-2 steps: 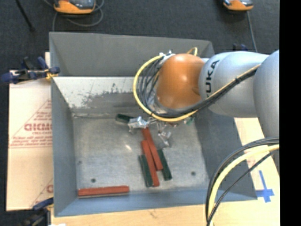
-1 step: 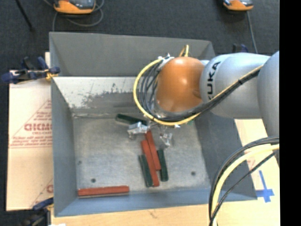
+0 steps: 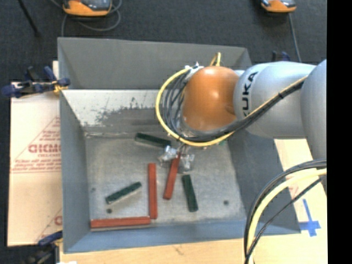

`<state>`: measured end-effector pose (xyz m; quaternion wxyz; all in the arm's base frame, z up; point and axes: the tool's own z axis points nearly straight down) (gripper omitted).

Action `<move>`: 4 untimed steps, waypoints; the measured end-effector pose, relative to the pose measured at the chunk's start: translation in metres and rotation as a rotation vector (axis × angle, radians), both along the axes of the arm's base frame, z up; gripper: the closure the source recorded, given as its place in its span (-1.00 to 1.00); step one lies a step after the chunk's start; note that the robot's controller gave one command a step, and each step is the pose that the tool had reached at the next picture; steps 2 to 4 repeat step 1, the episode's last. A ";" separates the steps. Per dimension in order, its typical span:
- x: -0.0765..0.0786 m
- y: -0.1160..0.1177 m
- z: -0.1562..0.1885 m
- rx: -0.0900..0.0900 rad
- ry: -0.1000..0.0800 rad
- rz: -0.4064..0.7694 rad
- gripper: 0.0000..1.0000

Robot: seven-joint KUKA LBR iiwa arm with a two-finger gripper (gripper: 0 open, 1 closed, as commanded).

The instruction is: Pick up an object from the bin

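Observation:
My gripper (image 3: pixel 177 159) is down on the bin floor near the middle, under the orange-covered wrist. It is open, with one fingertip on each side of the upper end of a tilted red bar (image 3: pixel 170 183). A dark green bar (image 3: pixel 190 193) lies just right of that red bar. Another dark green bar (image 3: pixel 152 140) lies above and to the left, partly under the wrist. A second red bar (image 3: pixel 152 194) stands lengthwise a little to the left.
A lighter green bar (image 3: pixel 123 192) lies at the lower left of the floor. A long red bar (image 3: pixel 120 222) rests along the front wall. The arm and its yellow cables hang over the bin's right half.

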<state>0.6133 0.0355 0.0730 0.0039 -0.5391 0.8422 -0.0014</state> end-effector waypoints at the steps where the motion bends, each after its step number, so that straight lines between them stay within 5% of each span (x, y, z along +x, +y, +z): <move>1: 0.003 -0.001 0.086 -0.001 -0.004 -0.005 1.00; 4: 0.003 -0.001 0.086 -0.001 -0.004 -0.005 1.00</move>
